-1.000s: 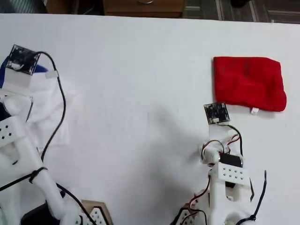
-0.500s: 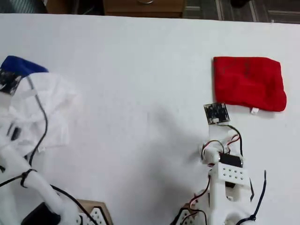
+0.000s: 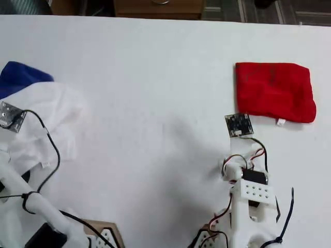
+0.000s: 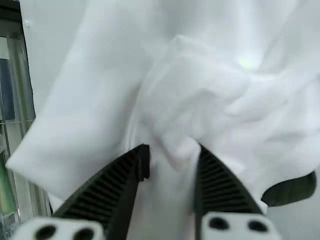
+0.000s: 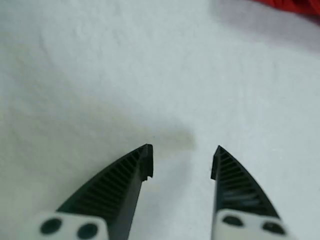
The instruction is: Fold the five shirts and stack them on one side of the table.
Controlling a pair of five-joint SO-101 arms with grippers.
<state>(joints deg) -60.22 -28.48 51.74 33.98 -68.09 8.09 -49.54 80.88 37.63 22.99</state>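
The white table point(image 3: 155, 67) carries several shirts. The red shirt point(image 3: 274, 92) lies folded into a neat rectangle at the right of the high view, above the middle, with a small white tag point(image 3: 281, 122) sticking out at its lower edge. At the far left lies the white shirt point(image 3: 51, 121), crumpled and not folded. Its upper part lies over the blue shirt point(image 3: 20, 73), of which one rounded corner shows at the upper left.

The left arm point(image 3: 15, 181) comes up from the lower left corner and stands over the near part of the white shirt. In the left wrist view the left gripper point(image 4: 172, 155) has its two dark fingers point(image 4: 125, 175) pressed on a bunched fold of the white shirt – the fold fills the gap between them.

The right arm point(image 3: 251, 194) stands at the lower right, just below the red shirt and not touching it. The right gripper point(image 5: 181, 150) has its fingers apart – between them is bare table. An edge of the red shirt point(image 5: 295, 5) shows beyond the fingers.
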